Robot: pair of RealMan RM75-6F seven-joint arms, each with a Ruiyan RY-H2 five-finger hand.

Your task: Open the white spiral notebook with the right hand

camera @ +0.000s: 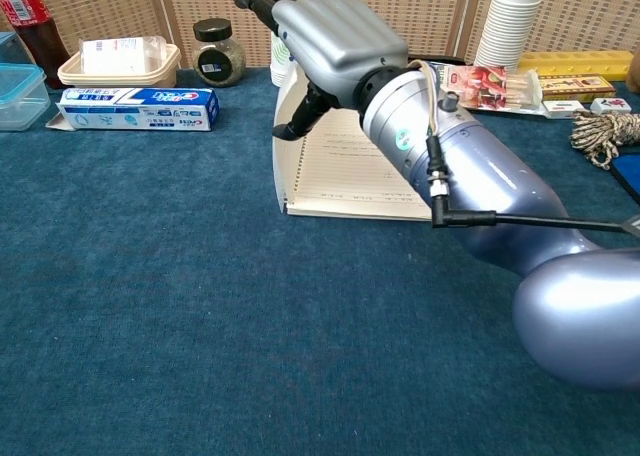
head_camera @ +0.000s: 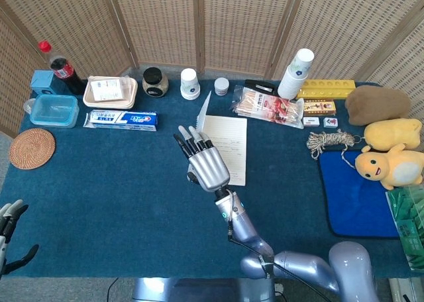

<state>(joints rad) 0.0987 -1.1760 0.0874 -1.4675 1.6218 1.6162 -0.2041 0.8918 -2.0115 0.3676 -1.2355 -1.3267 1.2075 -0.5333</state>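
Note:
The white spiral notebook [head_camera: 227, 148] lies in the middle of the blue table with its lined first page [camera: 350, 176] showing. Its white cover [head_camera: 205, 107] stands about upright on the spiral edge at the left [camera: 284, 161]. My right hand [head_camera: 203, 161] reaches over that edge, palm down, fingers stretched out to the far left. In the chest view the right hand [camera: 325, 38] has its thumb [camera: 292, 127] down against the raised cover, and nothing is gripped. My left hand [head_camera: 8, 230] hangs off the table's near left corner with its fingers apart and nothing in it.
Left of the notebook lies a toothpaste box [head_camera: 120, 120]. Behind it stand a paper cup [head_camera: 190, 83], a jar [head_camera: 155, 81] and a snack packet [head_camera: 268, 106]. A cup stack [head_camera: 296, 73], rope [head_camera: 329, 141], blue mat [head_camera: 354, 196] and plush toys [head_camera: 391, 166] fill the right.

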